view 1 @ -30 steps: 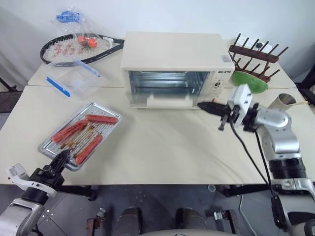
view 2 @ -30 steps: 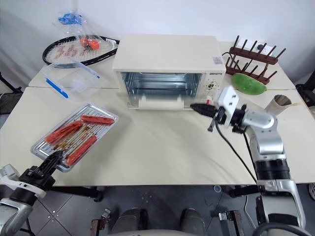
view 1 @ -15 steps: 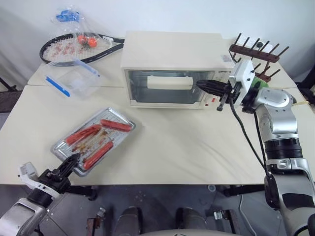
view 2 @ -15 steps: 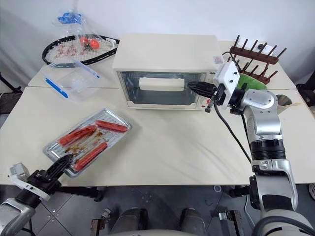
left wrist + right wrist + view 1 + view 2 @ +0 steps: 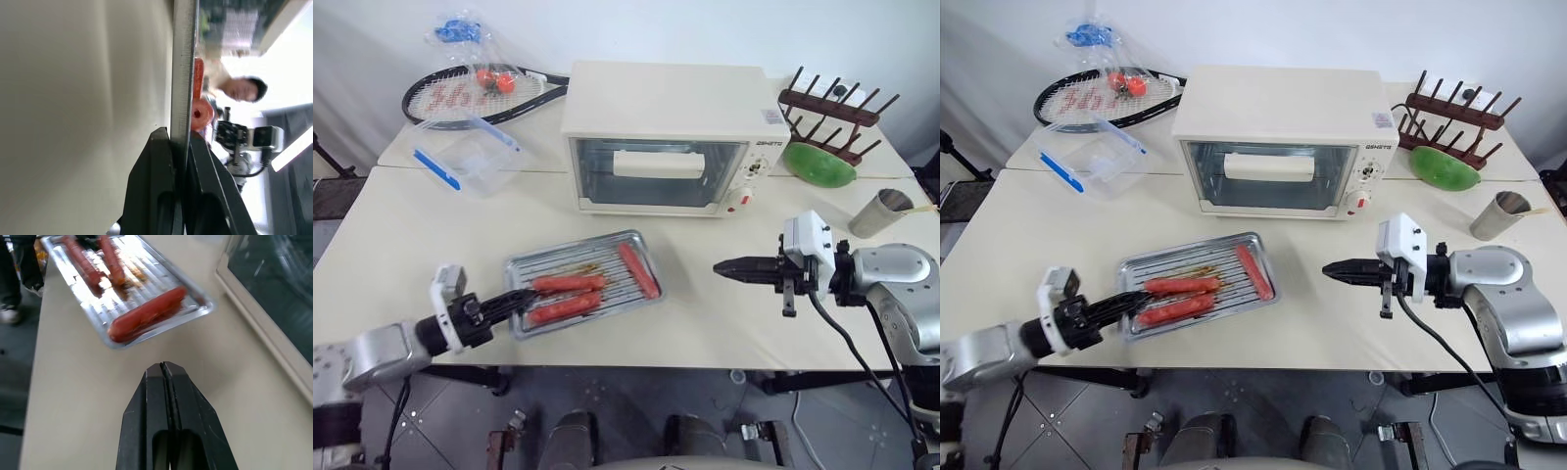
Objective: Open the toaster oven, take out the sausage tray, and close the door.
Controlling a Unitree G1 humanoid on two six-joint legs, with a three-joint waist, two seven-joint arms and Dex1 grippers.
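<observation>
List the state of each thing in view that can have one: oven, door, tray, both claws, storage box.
toaster oven: upright on the table, nothing visible inside
door: closed
sausage tray: out of the oven, held above the table, three sausages in it
left claw: shut on the sausage tray's rim
right claw: shut, holding nothing
clear plastic box: closed, blue latch strip along its side

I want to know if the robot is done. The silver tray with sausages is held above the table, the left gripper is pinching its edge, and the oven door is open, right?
Not quite. The door of the toaster oven is shut, as the left eye view shows. The rest holds: the sausage tray is held above the table, and the left gripper pinches its edge.
</observation>
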